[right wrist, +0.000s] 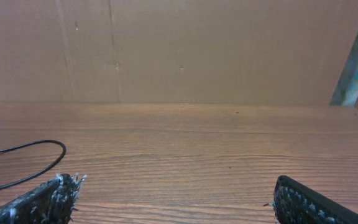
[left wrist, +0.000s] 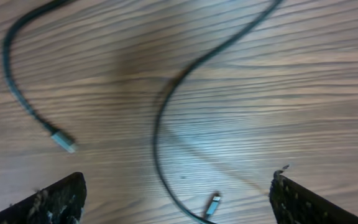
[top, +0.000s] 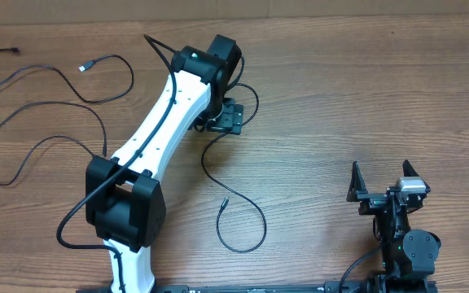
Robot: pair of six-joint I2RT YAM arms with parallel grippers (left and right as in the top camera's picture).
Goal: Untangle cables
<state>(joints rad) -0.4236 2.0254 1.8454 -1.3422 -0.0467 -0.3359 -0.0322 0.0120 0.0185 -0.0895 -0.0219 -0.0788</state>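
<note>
Several thin black cables lie on the wooden table. Two long ones loop at the far left (top: 51,106); one ends in a silvery plug (top: 82,67). Another cable (top: 243,232) runs from under my left gripper (top: 228,120) down to a loop at the centre, with its plug (top: 222,201) lying free. In the left wrist view my left gripper (left wrist: 178,202) is open and empty above a curving cable (left wrist: 160,124). A small silvery plug (left wrist: 213,204) lies between the fingers, and a second plug (left wrist: 64,143) lies to the left. My right gripper (top: 381,175) is open and empty at the right, as the right wrist view (right wrist: 179,202) also shows.
A cardboard wall (right wrist: 179,50) stands behind the far table edge. A bit of cable (right wrist: 42,152) curves at the left of the right wrist view. The left arm's white links (top: 157,122) span the table's left half, with thicker black robot cables along them.
</note>
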